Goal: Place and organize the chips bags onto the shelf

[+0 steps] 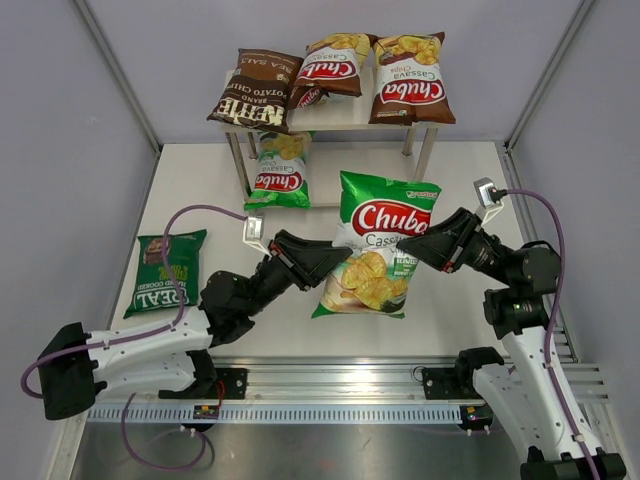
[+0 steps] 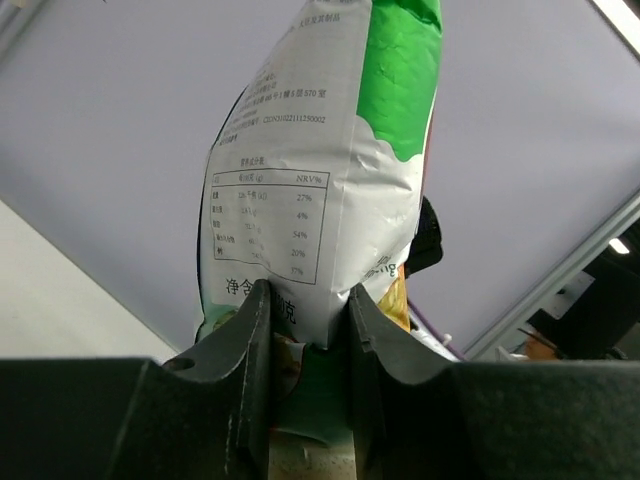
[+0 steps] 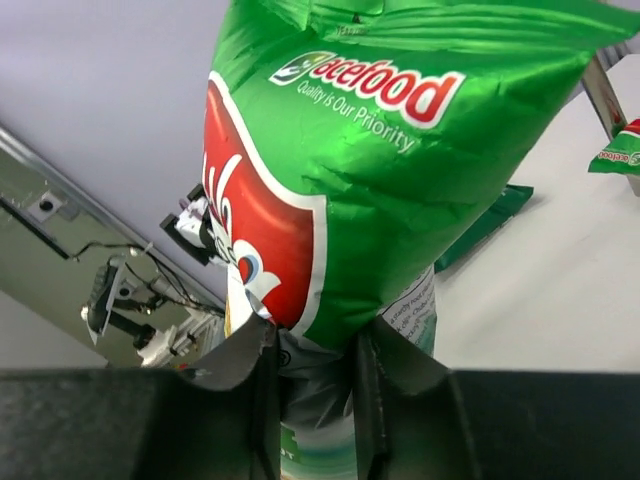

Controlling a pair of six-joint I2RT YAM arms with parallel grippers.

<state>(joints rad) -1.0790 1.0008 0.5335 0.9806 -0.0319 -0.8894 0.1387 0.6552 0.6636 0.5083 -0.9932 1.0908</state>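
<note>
Left gripper [image 1: 342, 254] and right gripper [image 1: 404, 250] both clamped on one green Chuba Cassava bag [image 1: 382, 222], near of shelf [image 1: 347, 112].

Left end effector [image 1: 338, 262] pinching green bag [image 1: 385, 215] at its left edge, right end effector [image 1: 413, 250] pinching its right edge

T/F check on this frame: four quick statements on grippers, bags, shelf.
1. The left gripper and right gripper are both shut on one green bag. True.
2. The Kettle bag and two brown bags sit on the top board. True.
3. The REAL bag is on the top board too. False: it lies flat on the table.
4. The Kettle bag is at the board's right end. False: left end.
</note>
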